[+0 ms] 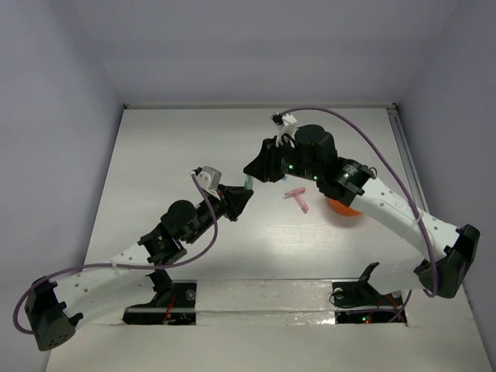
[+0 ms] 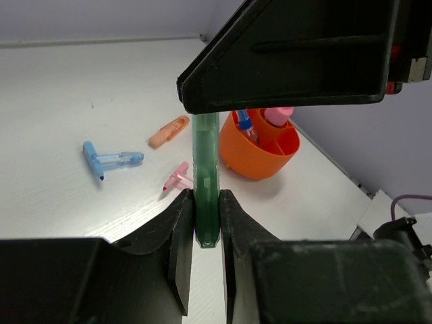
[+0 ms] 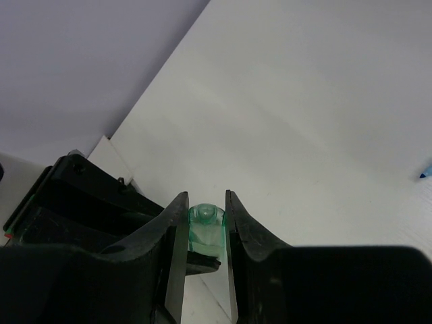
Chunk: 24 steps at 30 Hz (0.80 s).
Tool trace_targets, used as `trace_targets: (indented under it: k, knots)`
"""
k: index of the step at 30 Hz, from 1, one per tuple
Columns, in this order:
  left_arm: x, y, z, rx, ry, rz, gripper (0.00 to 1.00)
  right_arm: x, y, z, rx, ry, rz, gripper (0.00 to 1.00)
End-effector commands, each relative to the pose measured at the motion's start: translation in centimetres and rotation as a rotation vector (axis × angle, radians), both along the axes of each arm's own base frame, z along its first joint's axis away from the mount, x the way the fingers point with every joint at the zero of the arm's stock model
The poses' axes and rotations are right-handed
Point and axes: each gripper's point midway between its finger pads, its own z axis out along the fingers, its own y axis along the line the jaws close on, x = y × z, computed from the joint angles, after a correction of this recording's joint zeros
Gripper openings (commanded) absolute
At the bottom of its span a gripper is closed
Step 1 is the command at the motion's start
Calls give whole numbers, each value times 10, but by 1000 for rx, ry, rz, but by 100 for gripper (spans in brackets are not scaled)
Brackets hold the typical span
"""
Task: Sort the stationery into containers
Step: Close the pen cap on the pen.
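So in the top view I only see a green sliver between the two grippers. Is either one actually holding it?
Observer: Yes. The left wrist view shows the left gripper shut on one end of a green stick.
Operator: And the right one?
Observer: Its own wrist view shows the right gripper closed on the stick's rounded other end.
Operator: The bowl is mostly hidden for me. Anything in it?
Observer: In the left wrist view the bowl holds a pink tube and a blue pen, both standing up.
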Motion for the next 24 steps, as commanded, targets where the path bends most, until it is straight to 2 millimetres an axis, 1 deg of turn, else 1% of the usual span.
trace_targets:
  k: [1, 2, 3, 4, 5, 6, 7, 9, 10, 11, 13, 14, 15, 16, 17, 18, 19, 20, 21, 22, 23, 24]
  knots:
    - [-4, 13, 117, -272, -183, 22, 0, -32, 7, -40, -54, 79, 52, 0]
    - [-4, 13, 120, -268, -186, 23, 0, -32, 6, -41, -55, 70, 35, 0]
    - [-4, 15, 125, -271, -186, 29, 0, -38, 5, -56, -74, 86, 38, 0]
    - [-3, 15, 126, -262, -178, 33, 0, -40, 2, -58, -69, 93, 30, 0]
    - [-3, 18, 136, -277, -188, 41, 0, -41, 1, -61, -64, 96, 28, 0]
    - [-3, 19, 140, -282, -194, 46, 0, -46, 1, -67, -65, 106, 35, 0]
    - [-3, 21, 143, -287, -199, 51, 0, -50, -2, -84, -81, 142, 32, 0]
    - [-2, 22, 151, -293, -207, 59, 0, -61, 2, -97, -80, 166, 54, 0]
    - [-2, 21, 153, -291, -213, 60, 0, -71, 4, -112, -104, 195, 67, 0]
    - [0, 20, 158, -289, -216, 64, 0, -71, 4, -122, -125, 204, 53, 0]
    - [4, 17, 158, -275, -214, 72, 0, -77, 5, -133, -140, 223, 47, 0]
    - [5, 17, 164, -278, -223, 76, 0, -84, 4, -144, -154, 242, 54, 0]
    - [5, 17, 167, -279, -228, 80, 0, -84, 6, -145, -137, 247, 54, 0]
    - [8, 15, 167, -269, -229, 83, 0, -90, 8, -150, -132, 268, 62, 0]
    - [7, 16, 175, -278, -241, 85, 0, -96, 8, -160, -145, 286, 70, 0]
    - [8, 17, 179, -278, -247, 93, 0, -96, 7, -166, -152, 294, 58, 0]
    - [8, 18, 182, -279, -252, 98, 0, -99, 7, -169, -155, 305, 57, 0]
    - [8, 21, 188, -283, -261, 110, 0, -98, 5, -171, -155, 304, 45, 0]
    - [8, 22, 189, -283, -265, 110, 0, -98, 2, -172, -156, 304, 33, 0]
    - [7, 22, 190, -283, -266, 107, 0, -95, 0, -166, -140, 290, 17, 0]
    - [7, 20, 185, -272, -259, 98, 0, -92, -1, -161, -133, 274, -1, 0]
    - [6, 17, 181, -269, -247, 83, 0, -83, -7, -157, -145, 246, -54, 0]
